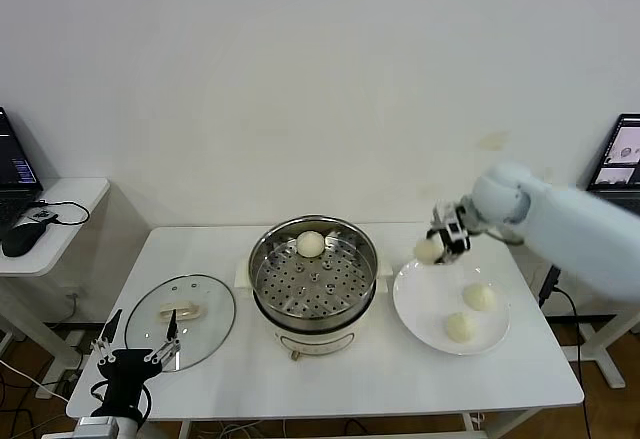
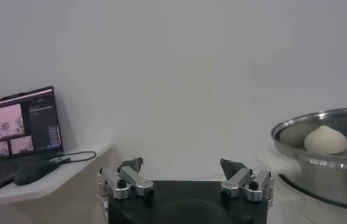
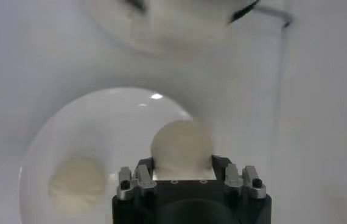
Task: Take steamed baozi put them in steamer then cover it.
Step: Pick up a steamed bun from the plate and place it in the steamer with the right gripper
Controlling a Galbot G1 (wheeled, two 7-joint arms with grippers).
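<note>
My worry is the crossing: my right end effector [image 1: 440,241] is clamped on a baozi [image 1: 428,250] lifted above the plate's [image 1: 412,309] rim, and a soft bun could slip out before reaching the steamer [image 1: 312,277] at the surface's centre. The steamer holds one bun [image 1: 311,244] at its far side; the plate, towards the right edge, holds two. The cover [image 1: 181,319] lies near the front-left corner, beside my idle left end effector [image 1: 137,344], fingers apart

you saw your left gripper [image 2: 182,170] with its fingers [image 2: 129,165] spread wide, holding nothing. beyond it stood the steamer [image 2: 319,161], one baozi [image 2: 325,140] inside by the rim. a laptop [image 2: 16,125] and mouse [image 2: 33,173] sat on a side desk [image 2: 70,170].
</note>
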